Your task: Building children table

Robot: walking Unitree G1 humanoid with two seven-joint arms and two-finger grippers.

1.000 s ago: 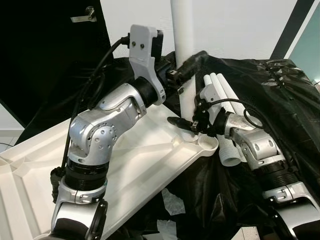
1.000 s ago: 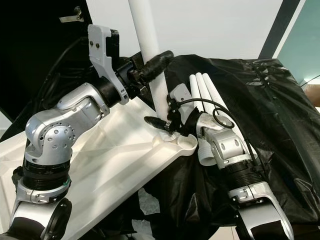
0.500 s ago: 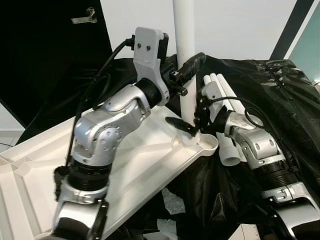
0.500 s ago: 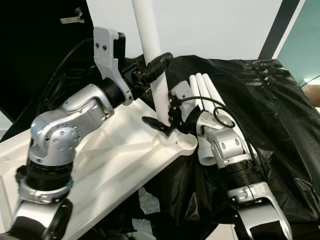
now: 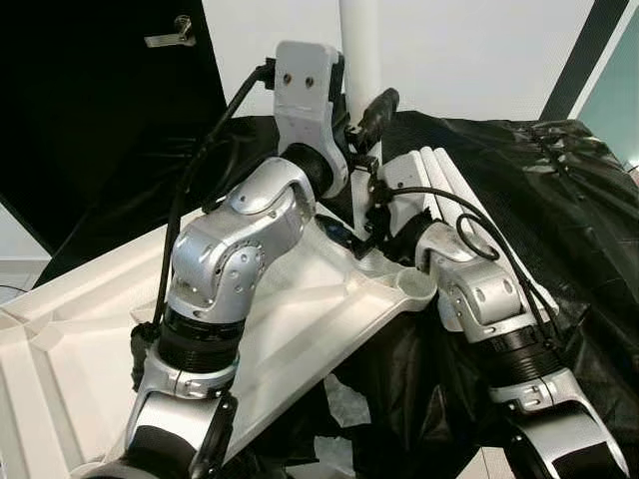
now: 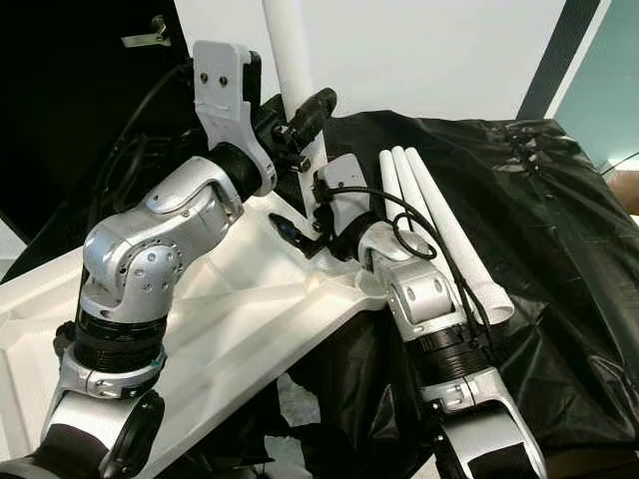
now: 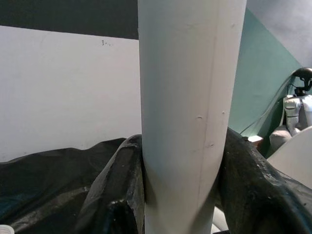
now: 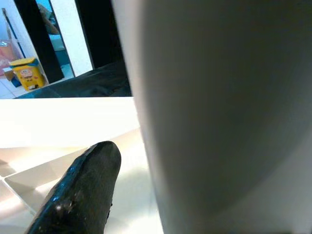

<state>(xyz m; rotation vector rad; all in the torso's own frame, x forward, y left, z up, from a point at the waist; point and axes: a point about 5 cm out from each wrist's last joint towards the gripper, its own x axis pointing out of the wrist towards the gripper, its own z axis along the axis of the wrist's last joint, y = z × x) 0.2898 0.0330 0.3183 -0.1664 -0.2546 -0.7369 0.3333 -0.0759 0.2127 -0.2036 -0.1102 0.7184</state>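
A white table leg [image 6: 290, 60] is held upright at the corner of an upturned white tabletop [image 5: 300, 329], which lies tilted over a surface draped in black plastic sheeting [image 6: 539, 230]. The left end effector [image 6: 308, 112] is closed around the leg partway up, and in the left wrist view its two black fingers [image 7: 122, 195] are seen pressed against either side of the white tube. The right end effector [image 5: 344, 238] is positioned low at the foot of the leg, close to the round socket [image 5: 414, 287] moulded into the tabletop's corner; one black finger [image 8: 83, 195] is visible beside the leg in the right wrist view, with a gap between them, but whether this end effector is open or gripping cannot be told. Three more white legs [image 6: 429, 210] are laid side by side on the sheeting just beyond the right arm. A dark door with a metal handle [image 5: 168, 35] is seen behind the left arm.
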